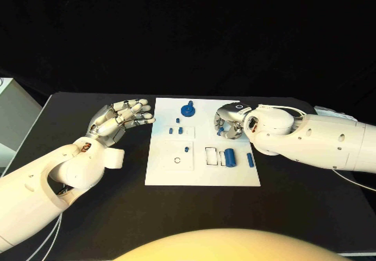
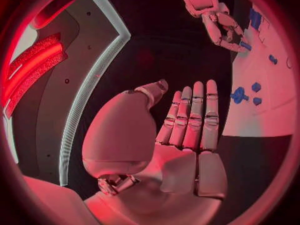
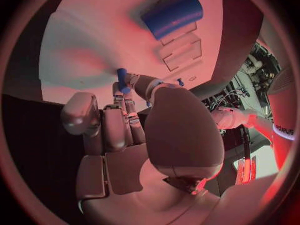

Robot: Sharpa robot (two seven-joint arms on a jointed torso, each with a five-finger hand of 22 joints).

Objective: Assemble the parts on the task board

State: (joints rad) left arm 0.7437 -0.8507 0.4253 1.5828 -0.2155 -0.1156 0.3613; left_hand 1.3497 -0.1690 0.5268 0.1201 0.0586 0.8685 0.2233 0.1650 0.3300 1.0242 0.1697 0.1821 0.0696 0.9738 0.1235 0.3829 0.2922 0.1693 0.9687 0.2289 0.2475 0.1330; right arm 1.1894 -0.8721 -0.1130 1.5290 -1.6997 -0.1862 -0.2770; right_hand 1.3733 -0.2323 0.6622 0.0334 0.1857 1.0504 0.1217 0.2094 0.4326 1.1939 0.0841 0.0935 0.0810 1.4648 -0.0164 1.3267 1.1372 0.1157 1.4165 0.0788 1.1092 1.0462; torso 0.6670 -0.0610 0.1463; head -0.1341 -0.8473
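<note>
While your right hand (image 1: 230, 122) pinches a small blue peg (image 3: 122, 78) over the task board's (image 1: 202, 176) right side, lower it upright into its hole, leaving the open-fingered left hand (image 1: 121, 117) parked off the board's left edge.

The matte black bench (image 1: 94, 217) carries a flat white rectangular task board (image 1: 204, 176) lying between the left hand (image 1: 121, 119) and the right hand (image 1: 232, 120), which hovers over the board's edge.
</note>
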